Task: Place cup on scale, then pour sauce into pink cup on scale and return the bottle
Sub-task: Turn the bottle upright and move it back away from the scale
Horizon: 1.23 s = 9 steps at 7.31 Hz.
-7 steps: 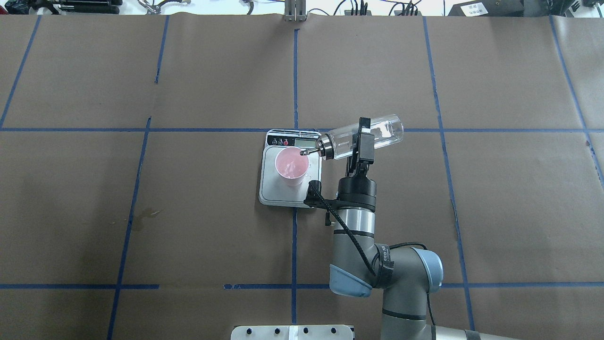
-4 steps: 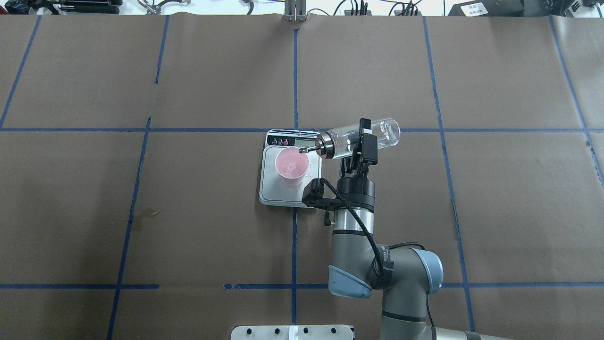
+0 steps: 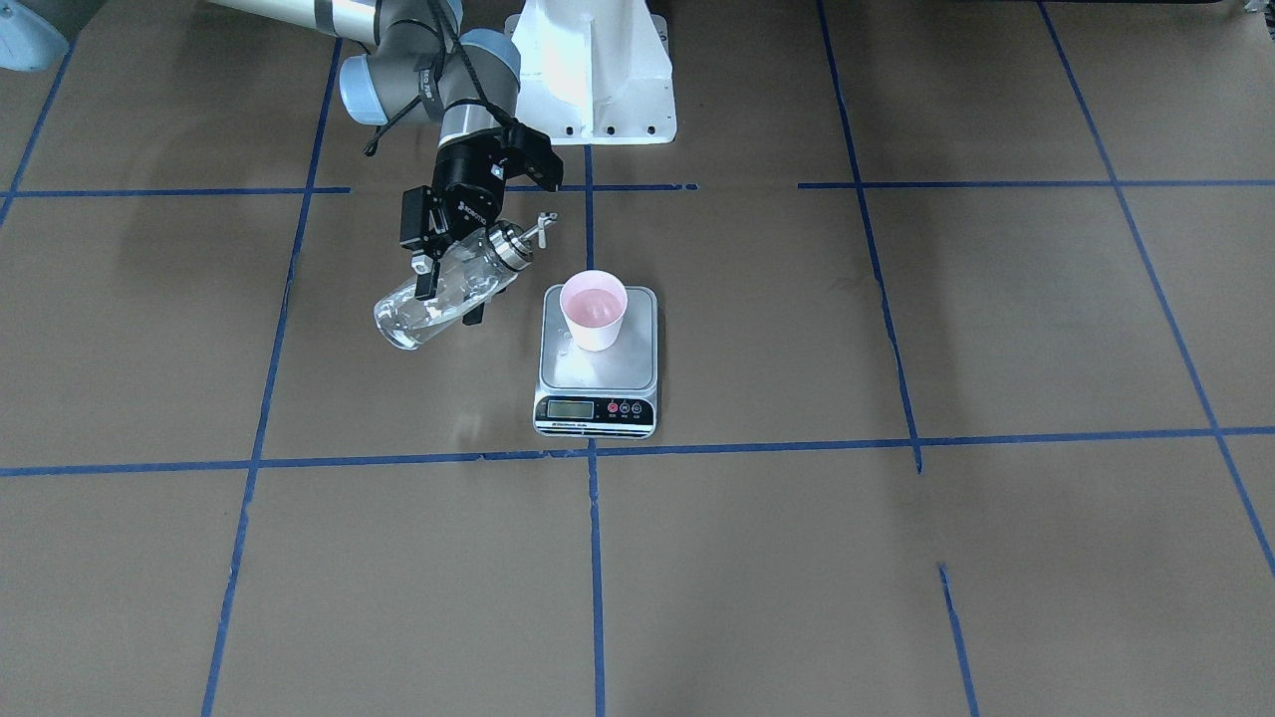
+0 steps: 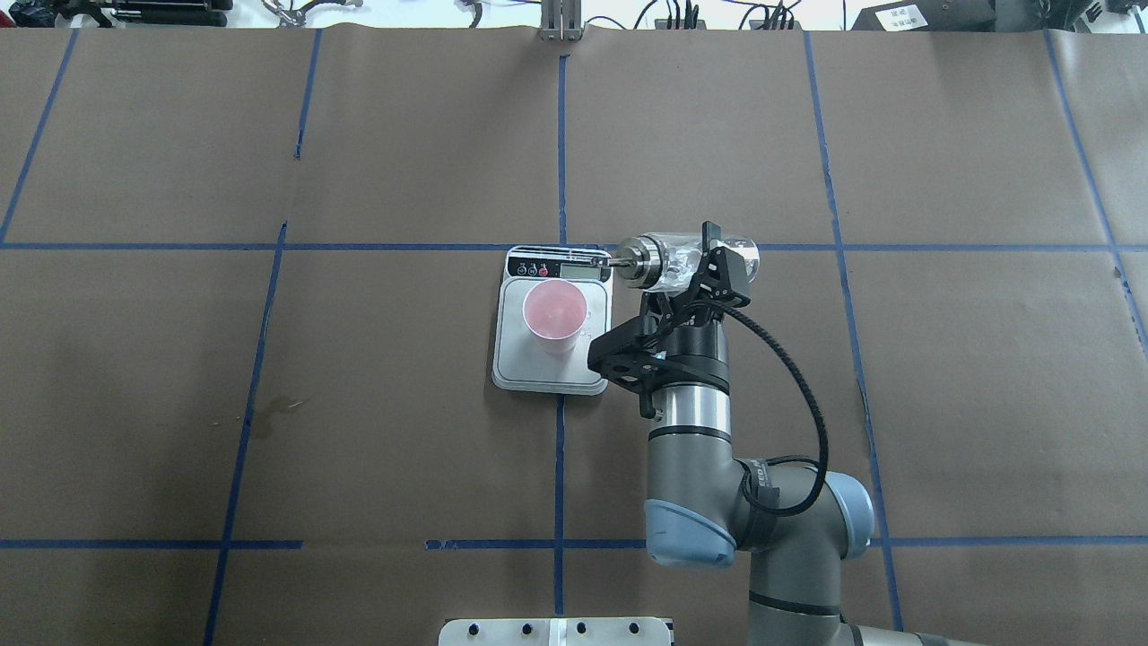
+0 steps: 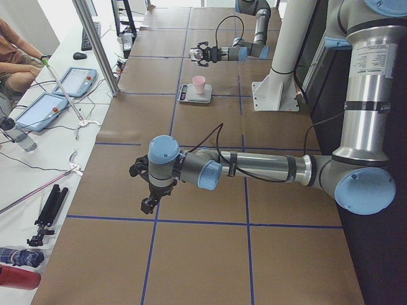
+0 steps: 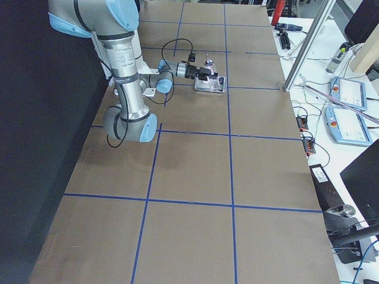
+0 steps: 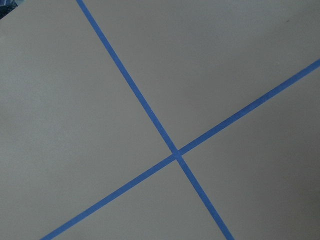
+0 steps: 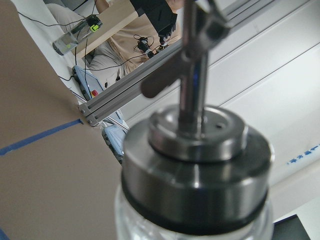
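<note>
The pale pink cup (image 4: 555, 309) stands upright on the scale (image 4: 538, 372), toward its display end, also seen from the front as cup (image 3: 594, 309) on scale (image 3: 630, 370). My right gripper (image 4: 708, 260) is shut on the clear glass bottle (image 4: 673, 262), held in the air just right of the scale. The bottle (image 3: 408, 319) tilts cap-up, its silver cap (image 3: 508, 247) and spout clear of the cup. The cap (image 8: 197, 150) fills the right wrist view. My left gripper (image 5: 147, 204) hangs over bare table far from the scale; it is open.
Brown paper with blue tape lines (image 4: 560, 135) covers the table. The white robot base (image 3: 593, 70) stands behind the scale. A faint stain (image 4: 278, 408) marks the paper on the left. A person and tablets (image 5: 70, 82) are beside the table.
The right wrist has rolled the bottle back from its pouring tilt. The spout has left the cup's rim and moved right and away, beside the scale's display. The cup has not moved.
</note>
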Tool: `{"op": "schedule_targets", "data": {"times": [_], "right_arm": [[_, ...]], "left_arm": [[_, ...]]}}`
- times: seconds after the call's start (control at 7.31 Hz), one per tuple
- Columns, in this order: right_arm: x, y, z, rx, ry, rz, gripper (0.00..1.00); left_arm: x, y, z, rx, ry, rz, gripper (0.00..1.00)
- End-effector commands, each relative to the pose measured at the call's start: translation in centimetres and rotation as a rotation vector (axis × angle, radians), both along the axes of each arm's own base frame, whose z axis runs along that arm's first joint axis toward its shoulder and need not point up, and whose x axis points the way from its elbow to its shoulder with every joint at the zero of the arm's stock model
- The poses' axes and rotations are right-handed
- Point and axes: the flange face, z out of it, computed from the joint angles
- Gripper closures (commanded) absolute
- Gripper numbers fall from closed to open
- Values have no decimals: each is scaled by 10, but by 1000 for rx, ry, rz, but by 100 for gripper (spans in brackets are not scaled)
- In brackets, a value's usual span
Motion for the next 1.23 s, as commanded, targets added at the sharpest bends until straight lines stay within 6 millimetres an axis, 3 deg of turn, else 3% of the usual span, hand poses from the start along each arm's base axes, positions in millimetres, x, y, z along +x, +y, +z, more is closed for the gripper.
{"op": "schedule_targets", "data": {"times": [0.0, 0.27, 0.41, 0.55, 0.68, 1.09], "right_arm": [[40, 0, 21, -85, -272, -28, 100], [70, -6, 38, -209, -551, -38, 100], [79, -9, 54, -312, -699, -37, 100], [98, -21, 81, -384, -800, 20, 100], [115, -34, 94, -390, -883, 91, 100], [125, -36, 111, -390, -1005, 163, 100]], "left_arm": [[-5, -2, -17, -20, -1, -9, 0], [-6, 1, -32, -22, -1, -11, 0], [-6, 1, -31, -23, -1, -11, 0], [-6, 1, -32, -22, -1, -11, 0], [-7, 2, -37, -13, -1, -12, 0], [-10, 4, -42, -4, 0, -18, 0]]}}
